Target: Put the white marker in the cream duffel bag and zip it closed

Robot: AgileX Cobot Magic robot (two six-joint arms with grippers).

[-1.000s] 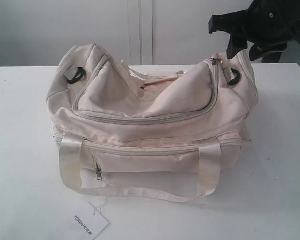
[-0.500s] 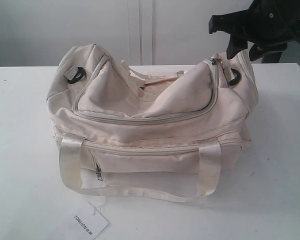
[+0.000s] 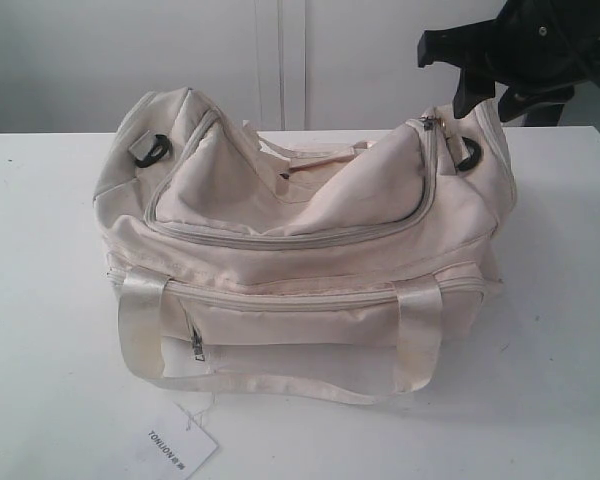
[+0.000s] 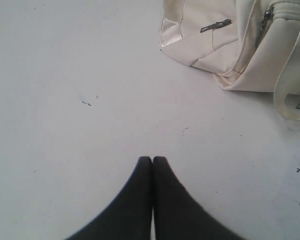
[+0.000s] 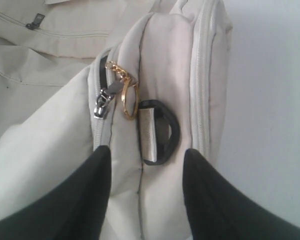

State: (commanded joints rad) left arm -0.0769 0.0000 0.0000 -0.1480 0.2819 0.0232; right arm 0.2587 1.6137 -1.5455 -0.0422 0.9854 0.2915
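Straddling one end of the cream duffel bag, right pincer spread, empty; left pincer closed, empty.

Left gripper: black fingers pressed together, tips meeting, nothing between them; they hover over bare table.
Table: white, with a few small dark specks.
Cream duffel bag: one corner in view, resting on the table, well apart from the fingertips.
Zip pull: dark metal, lying flat on the bag's front panel.
Webbing handle: satin sheen, sewn to the panel.
Paper tag: white, cut off by the frame edge, black letters partly readable.
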